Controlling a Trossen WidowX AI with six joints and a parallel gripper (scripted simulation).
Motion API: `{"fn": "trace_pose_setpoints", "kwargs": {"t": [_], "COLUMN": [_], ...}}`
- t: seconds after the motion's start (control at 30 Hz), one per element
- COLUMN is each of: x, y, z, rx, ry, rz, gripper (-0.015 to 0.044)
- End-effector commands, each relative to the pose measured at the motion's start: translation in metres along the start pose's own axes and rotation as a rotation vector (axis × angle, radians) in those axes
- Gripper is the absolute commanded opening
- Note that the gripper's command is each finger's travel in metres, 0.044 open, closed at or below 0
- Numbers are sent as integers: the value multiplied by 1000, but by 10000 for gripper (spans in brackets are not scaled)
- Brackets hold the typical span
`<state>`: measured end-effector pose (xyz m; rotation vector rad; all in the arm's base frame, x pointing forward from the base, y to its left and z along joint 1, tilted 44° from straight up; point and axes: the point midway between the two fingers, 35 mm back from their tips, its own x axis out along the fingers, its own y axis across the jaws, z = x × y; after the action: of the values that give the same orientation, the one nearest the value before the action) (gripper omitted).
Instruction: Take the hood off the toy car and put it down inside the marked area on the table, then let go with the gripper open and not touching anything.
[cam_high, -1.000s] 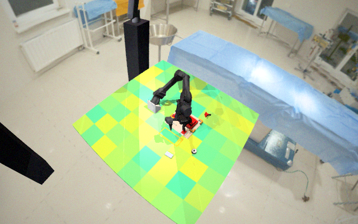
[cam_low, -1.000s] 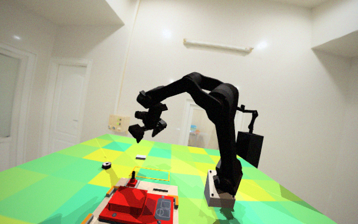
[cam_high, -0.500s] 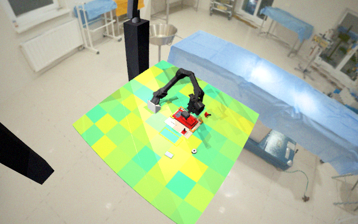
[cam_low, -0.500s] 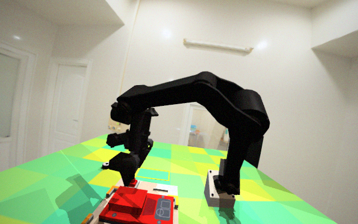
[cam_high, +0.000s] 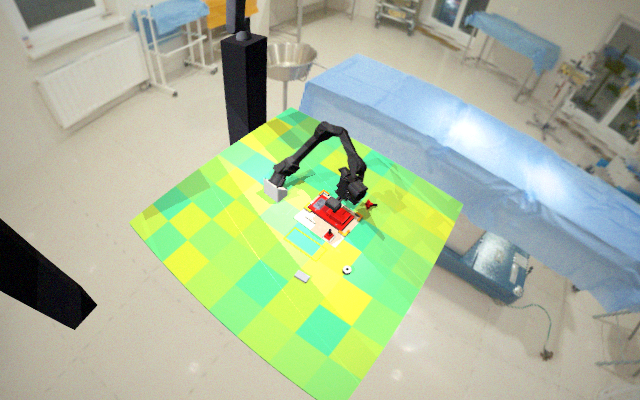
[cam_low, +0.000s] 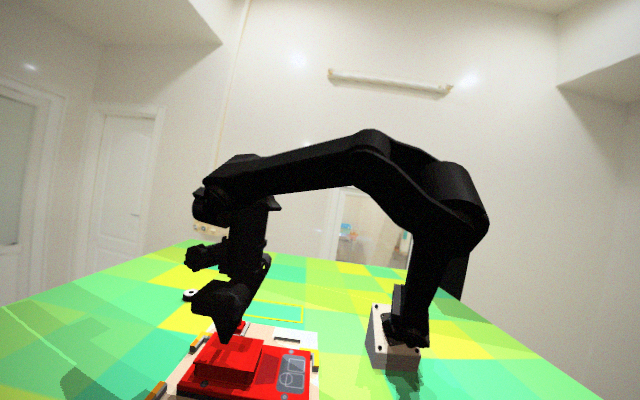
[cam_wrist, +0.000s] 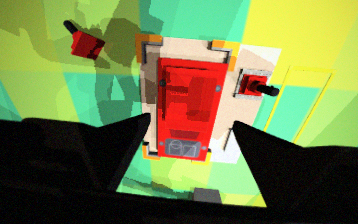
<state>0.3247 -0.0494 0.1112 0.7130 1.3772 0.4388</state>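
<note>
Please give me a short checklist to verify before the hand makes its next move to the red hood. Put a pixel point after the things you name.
1. Hand (cam_low: 227, 320) (cam_wrist: 191, 120) open and holding nothing: ok
2. Red hood (cam_high: 336, 212) (cam_low: 230, 357) (cam_wrist: 192, 100) between the open fingers in the wrist view: ok
3. Hood lying flat, not tilted: ok
4. Yellow-outlined area (cam_high: 285, 236) (cam_low: 302, 314) (cam_wrist: 311, 68) free of objects: ok
5. Fingers low enough to grip the hood: cannot tell
6. Hood inside the yellow-outlined area: not ok

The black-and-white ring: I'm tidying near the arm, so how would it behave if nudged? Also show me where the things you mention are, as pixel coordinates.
The ring (cam_high: 343, 270) (cam_low: 185, 297) lies flat and low, so it would probably slide rather than tip. Its round outline suggests it might roll if stood on edge.
</note>
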Motion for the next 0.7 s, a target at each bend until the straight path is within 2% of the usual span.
{"fn": "trace_pose_setpoints", "kwargs": {"t": [0.0, 0.67], "x": [3, 20], "y": [1, 1], "z": [0, 1], "rx": [3, 3], "ry": [-2, -2], "rz": [5, 5], "gripper": [440, 440]}}
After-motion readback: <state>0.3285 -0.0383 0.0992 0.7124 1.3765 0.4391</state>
